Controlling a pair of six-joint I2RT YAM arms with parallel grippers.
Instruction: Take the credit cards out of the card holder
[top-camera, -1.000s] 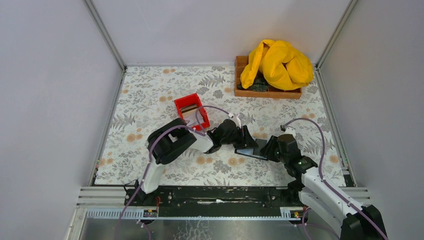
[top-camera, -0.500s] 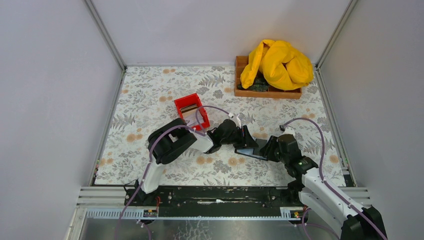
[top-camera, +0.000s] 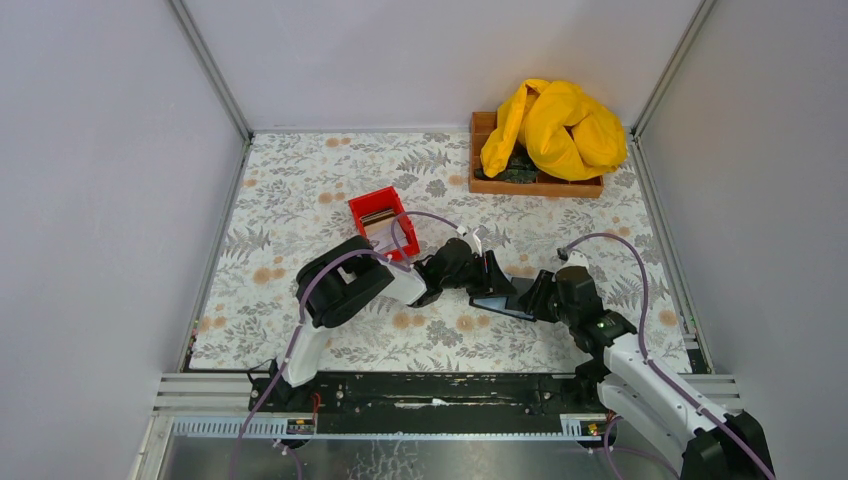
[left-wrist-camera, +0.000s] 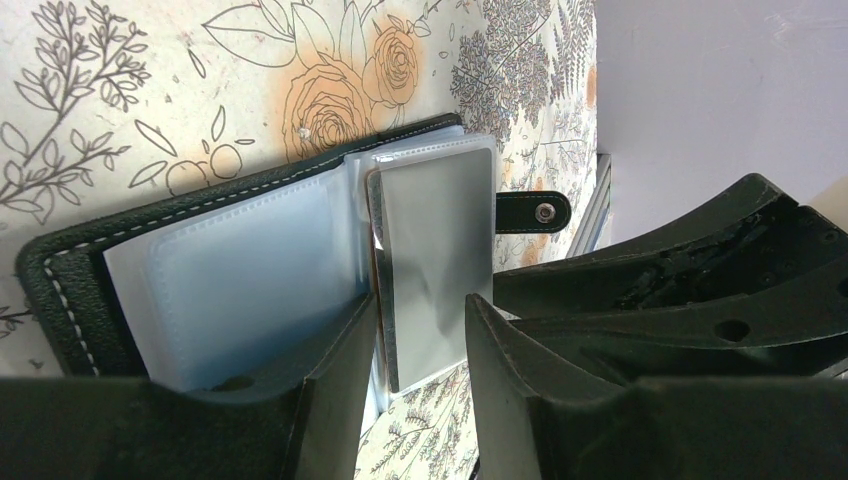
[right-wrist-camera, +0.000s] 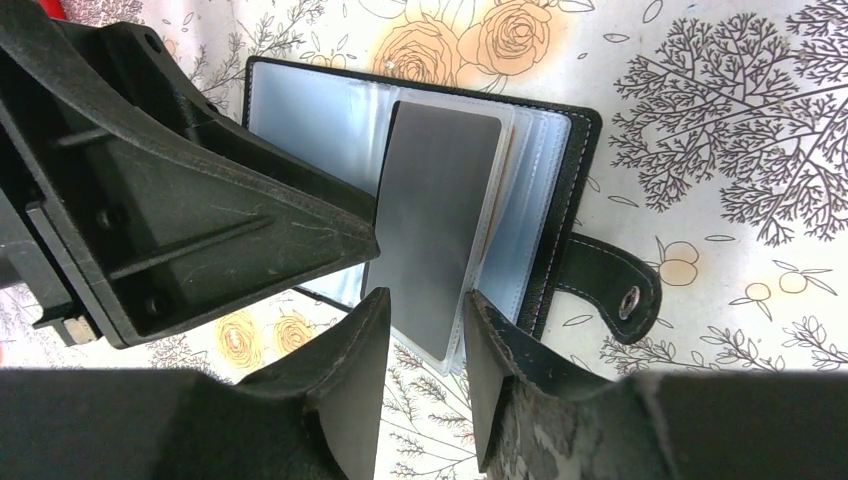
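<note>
2 grippers meet at the open black folding card holder (right-wrist-camera: 565, 200), mid-way across the floral-patterned table (top-camera: 300, 190).
Left gripper (left-wrist-camera: 420, 300) and right gripper (right-wrist-camera: 428, 295) face each other. Each has its jaws part-way apart with 1 end of the flat grey card (right-wrist-camera: 440, 220) in the gap; whether either clamps it cannot be told. The card lies in one of the holder's clear sleeves, and the snap strap (right-wrist-camera: 610, 290) is unfastened on the table. Beyond stands a small red plastic bin (top-camera: 372, 208), then a brown wooden tray (top-camera: 480, 185) bearing a crumpled yellow cloth (top-camera: 555, 125).
</note>
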